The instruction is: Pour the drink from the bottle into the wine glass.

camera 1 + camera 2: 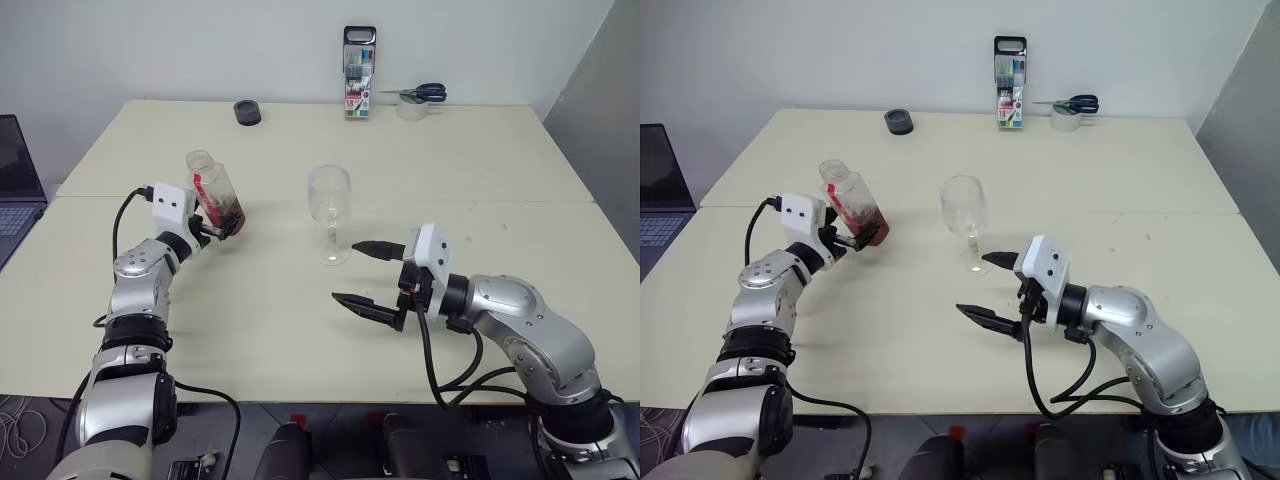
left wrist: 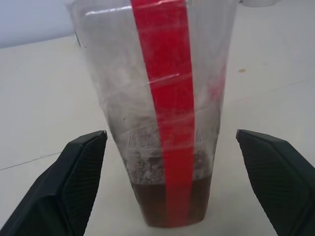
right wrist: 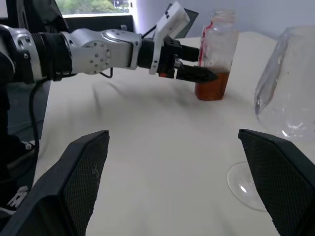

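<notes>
Across the frame spreads a cream two-panel tabletop (image 1: 480, 150) against a pale wall; at its far edge stand a tall marker case (image 1: 359, 72), scissors (image 1: 425, 93) and a black round lid (image 1: 247, 112). Left of centre, the uncapped clear plastic bottle (image 1: 216, 193) holds reddish-brown drink (image 2: 172, 204) between the spread left gripper (image 1: 222, 231) fingers, untouched in the left wrist view. The clear stemmed wine glass (image 1: 330, 212) stands at centre, the wide-open right gripper (image 1: 366, 274) near.

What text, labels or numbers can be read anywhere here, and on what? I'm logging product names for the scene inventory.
None can be read for certain.
Bottle: red label strip, no lettering visible on it.
Marker case: print on its lower label, too small to read.
Wine glass: no markings.
Dark round object and tape roll: no text visible.
</notes>
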You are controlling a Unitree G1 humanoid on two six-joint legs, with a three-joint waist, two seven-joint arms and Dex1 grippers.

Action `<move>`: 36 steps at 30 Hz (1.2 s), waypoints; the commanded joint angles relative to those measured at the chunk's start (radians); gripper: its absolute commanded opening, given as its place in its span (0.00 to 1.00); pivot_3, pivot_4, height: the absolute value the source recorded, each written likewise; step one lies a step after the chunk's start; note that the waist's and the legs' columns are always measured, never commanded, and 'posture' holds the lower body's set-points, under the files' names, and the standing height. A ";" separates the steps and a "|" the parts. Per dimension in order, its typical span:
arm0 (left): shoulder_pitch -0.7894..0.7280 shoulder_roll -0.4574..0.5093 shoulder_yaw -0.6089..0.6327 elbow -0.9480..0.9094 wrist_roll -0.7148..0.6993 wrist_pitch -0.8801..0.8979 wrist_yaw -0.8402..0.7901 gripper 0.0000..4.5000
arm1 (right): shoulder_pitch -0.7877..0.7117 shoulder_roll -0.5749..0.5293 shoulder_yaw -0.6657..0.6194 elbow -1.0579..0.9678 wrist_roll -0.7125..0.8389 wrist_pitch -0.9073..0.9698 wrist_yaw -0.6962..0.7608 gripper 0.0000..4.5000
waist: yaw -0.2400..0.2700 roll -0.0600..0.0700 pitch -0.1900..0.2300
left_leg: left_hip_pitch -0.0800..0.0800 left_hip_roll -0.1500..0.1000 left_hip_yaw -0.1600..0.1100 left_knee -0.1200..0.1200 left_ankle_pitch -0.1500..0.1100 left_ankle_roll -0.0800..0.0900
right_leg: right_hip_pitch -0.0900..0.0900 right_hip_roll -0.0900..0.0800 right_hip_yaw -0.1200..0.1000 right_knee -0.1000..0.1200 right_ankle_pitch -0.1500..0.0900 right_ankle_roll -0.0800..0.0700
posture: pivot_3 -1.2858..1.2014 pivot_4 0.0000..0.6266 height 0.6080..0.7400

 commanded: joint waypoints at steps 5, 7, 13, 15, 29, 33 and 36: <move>-0.084 0.015 0.007 0.100 0.004 -0.058 -0.017 0.96 | -0.048 0.023 -0.034 -0.011 0.057 0.010 -0.021 1.00 | 0.000 0.000 0.000 | 0.000 0.000 0.000 0.000 0.000 0.000 | 0.000 0.000 0.000 0.000 0.000 0.000 | 0.52 0.24 1.00; -0.100 0.013 0.005 0.125 0.007 -0.067 -0.019 0.88 | -0.055 0.025 -0.032 -0.008 0.058 0.011 -0.023 1.00 | 0.000 0.000 0.000 | 0.000 0.000 0.000 0.000 0.000 0.000 | 0.000 0.000 0.000 0.000 0.000 0.000 | 0.52 0.24 1.00; -0.122 0.008 0.011 0.170 -0.001 -0.071 -0.026 0.48 | -0.053 0.021 -0.027 -0.010 0.052 0.009 -0.033 1.00 | -0.001 0.000 0.000 | 0.000 0.000 0.000 0.000 0.000 0.000 | 0.000 0.000 0.000 0.001 0.000 0.000 | 0.52 0.24 1.00; -0.120 0.008 0.010 0.172 -0.002 -0.073 -0.028 0.39 | -0.049 0.020 -0.025 -0.011 0.049 0.006 -0.036 1.00 | -0.002 0.000 0.000 | 0.000 0.000 0.000 0.000 0.000 0.000 | 0.000 0.000 0.000 0.001 0.000 0.000 | 0.52 0.24 1.00; -0.059 -0.021 -0.109 -0.204 0.077 -0.067 -0.029 0.37 | -0.049 0.026 -0.109 -0.039 0.079 0.033 -0.125 1.00 | 0.000 0.000 0.000 | -0.003 -0.001 -0.001 0.001 0.001 -0.001 | -0.002 -0.001 0.000 0.001 0.000 0.000 | 0.52 0.24 1.00; -0.068 -0.028 -0.153 -0.313 0.130 -0.080 0.006 0.37 | -0.054 0.018 -0.126 -0.043 0.084 0.042 -0.146 1.00 | 0.000 0.000 0.000 | -0.003 -0.001 -0.001 0.001 0.001 -0.001 | -0.002 -0.001 0.000 0.001 0.000 0.000 | 0.52 0.24 1.00; -0.091 -0.023 -0.204 -0.360 0.203 -0.144 0.030 0.37 | -0.075 0.026 -0.124 -0.031 0.045 0.014 -0.178 1.00 | 0.000 0.000 0.000 | -0.002 -0.001 -0.001 0.001 0.000 0.000 | -0.002 -0.001 0.000 0.001 0.000 0.000 | 0.52 0.24 1.00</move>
